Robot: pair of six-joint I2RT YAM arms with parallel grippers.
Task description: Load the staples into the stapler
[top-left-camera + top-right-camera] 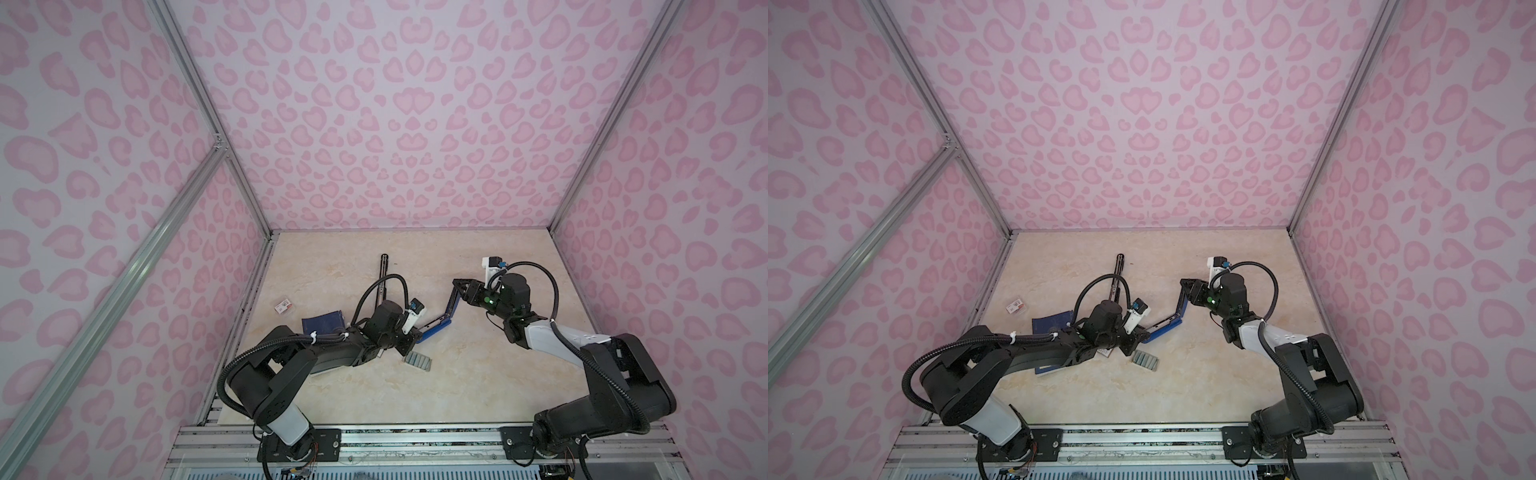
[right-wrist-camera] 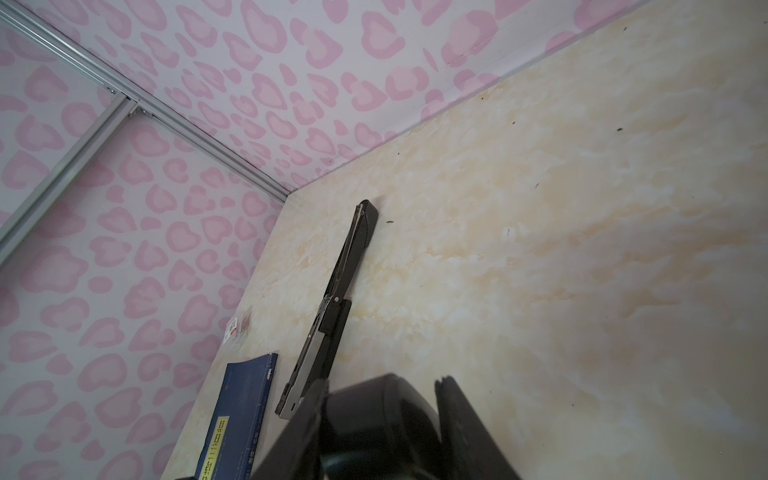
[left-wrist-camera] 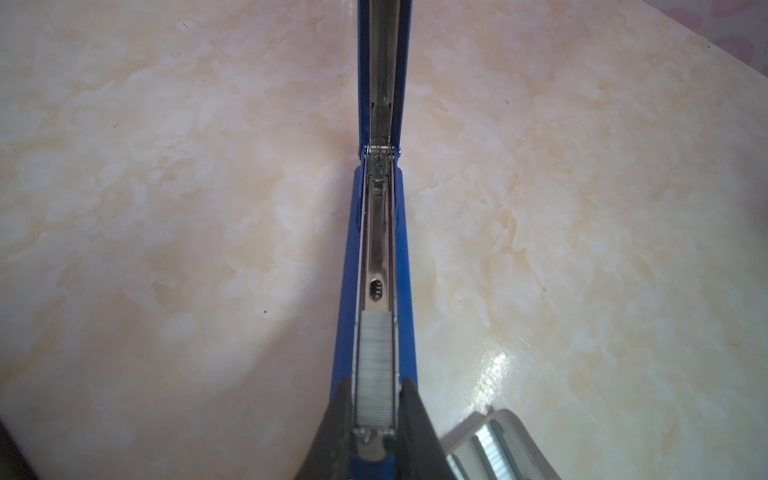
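Staples (image 3: 376,353) in blue stapler (image 3: 347,270) channel, between left pincer (image 3: 376,384) fingers clamping stapler | right pincer (image 1: 457,284) grips raised lid (image 1: 451,303)

Staplers: two counted, one blue stapler (image 1: 436,328) and one black stapler (image 1: 382,274). Staples: one staple strip (image 3: 376,365) seen in the blue stapler's channel, plus one loose group of staple strips (image 1: 417,360); strip count in the group not resolved. One white-and-red box (image 1: 284,307) logged. One dark blue booklet (image 1: 322,325) logged. One flat item (image 1: 1045,370) partly hidden under an arm, kind not told. Claws: two counted, left claw (image 3: 377,382) and right claw (image 1: 458,285).
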